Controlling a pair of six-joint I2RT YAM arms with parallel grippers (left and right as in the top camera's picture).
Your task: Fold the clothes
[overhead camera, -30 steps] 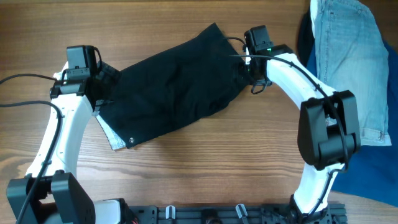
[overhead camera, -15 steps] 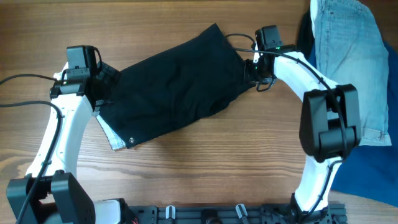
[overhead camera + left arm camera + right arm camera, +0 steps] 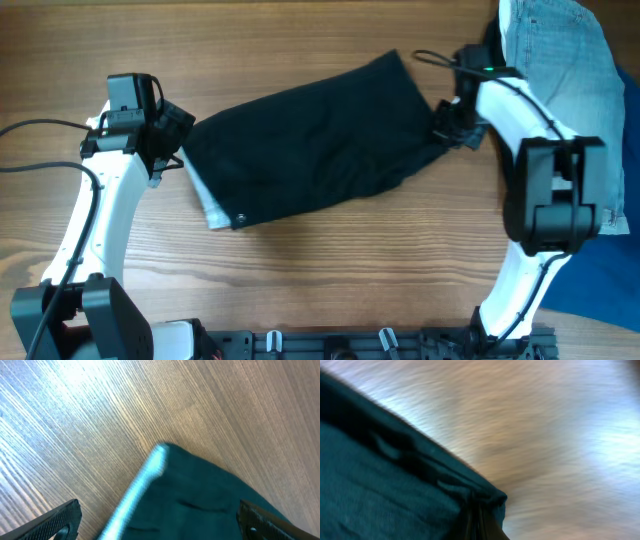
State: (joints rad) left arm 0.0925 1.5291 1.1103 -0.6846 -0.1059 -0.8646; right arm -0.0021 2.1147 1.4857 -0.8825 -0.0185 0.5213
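Both arms bend inward: left gripper (image 3: 171, 143) gapes empty at the mid-frame black shorts' (image 3: 310, 150) left edge; right gripper (image 3: 446, 122) pinches their bunched right corner, its fingertips cut off in the blurred wrist view.

We find the right wrist view blurred: surface (image 3: 560, 435) grain is smeared. Its bottom edge cuts off the fingers of the right hand (image 3: 445, 125). Overhead, the top edge crops the denim shorts (image 3: 560, 90).

- Black shorts (image 3: 310, 150) lie flat and slanted between my left gripper (image 3: 170, 150) and right gripper (image 3: 441, 126).
- One corner bunches in the right gripper; a pale edge shows beside the left gripper.
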